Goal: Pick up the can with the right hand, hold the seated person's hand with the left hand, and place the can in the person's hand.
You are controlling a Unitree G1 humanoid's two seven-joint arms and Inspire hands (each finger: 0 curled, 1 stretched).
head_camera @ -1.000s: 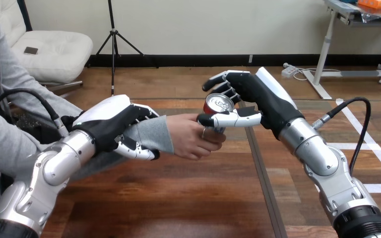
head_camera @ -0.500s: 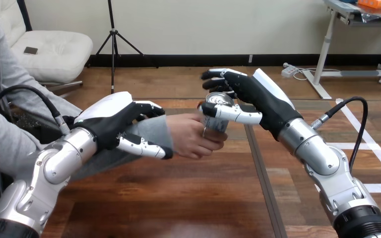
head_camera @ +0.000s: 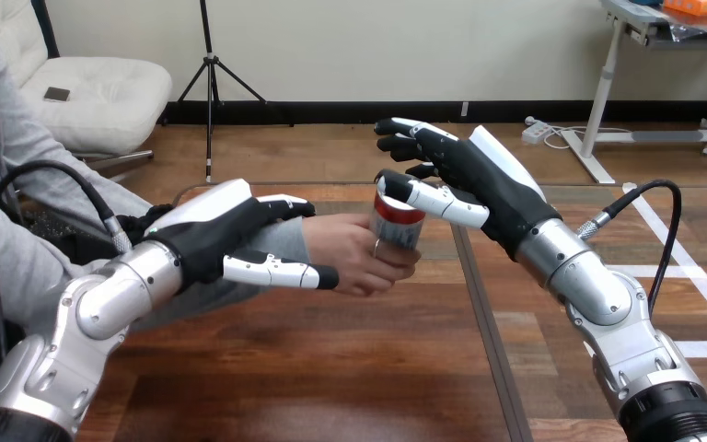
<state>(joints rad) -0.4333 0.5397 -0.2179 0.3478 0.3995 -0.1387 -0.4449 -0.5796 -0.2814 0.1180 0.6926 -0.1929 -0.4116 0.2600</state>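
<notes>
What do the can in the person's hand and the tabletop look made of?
The red-and-silver cylindrical can: likely thin metal with a glossy finish, judging by its silvery sheen. The dark brown table: wood or wood-look laminate, semi-gloss; plank grain and soft reflections show.

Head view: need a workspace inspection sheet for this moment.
surface: wooden table, dark planks.
job's things: can upright in the person's hand, whose fingers wrap its lower part.
clutter: nothing seen.
hands: right hand open, thumb across the can's top, fingers spread beyond it; left hand open at the person's sleeve, thumb straight along the near side, not curled round it.
cables: nothing seen on the table.
surroundings: person seated at the view's left, arm reaching over the table.
</notes>
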